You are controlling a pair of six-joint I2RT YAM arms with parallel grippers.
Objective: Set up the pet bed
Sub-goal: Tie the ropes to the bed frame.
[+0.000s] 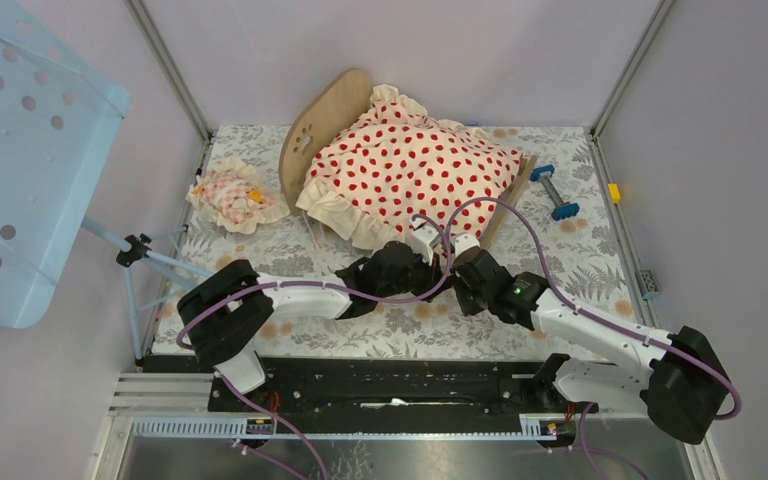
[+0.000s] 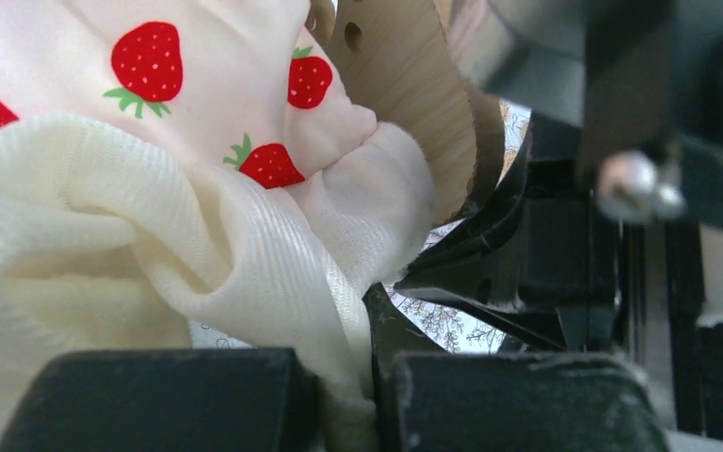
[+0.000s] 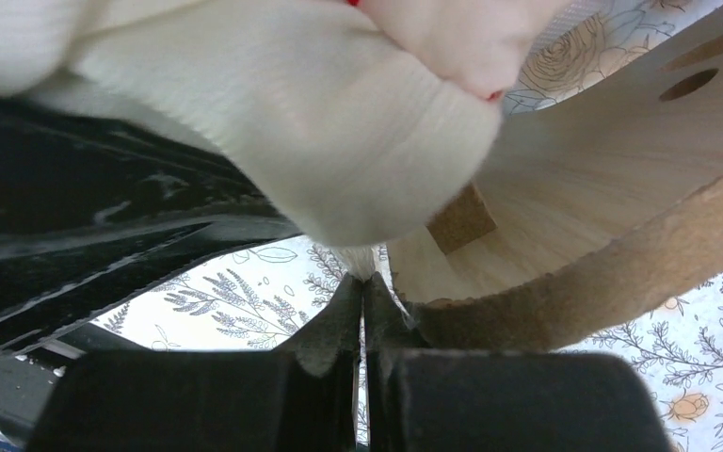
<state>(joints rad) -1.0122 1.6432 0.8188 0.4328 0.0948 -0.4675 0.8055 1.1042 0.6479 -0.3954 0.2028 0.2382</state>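
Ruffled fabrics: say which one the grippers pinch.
The large strawberry-print blanket on the pet bed; left gripper and right gripper clamp its cream ruffle. The small pink pillow lies apart, untouched.

Pet bed [image 1: 322, 128], seen from above at the far middle of the table [image 1: 580, 260]. We note a light-wood frame. The rounded headboard [image 1: 338, 100], pierced by paw-print cutouts, stands at the left, and the low footboard [image 1: 513, 193] closes the right end. A red-dotted blanket [image 1: 410, 165] hides the mattress from us.
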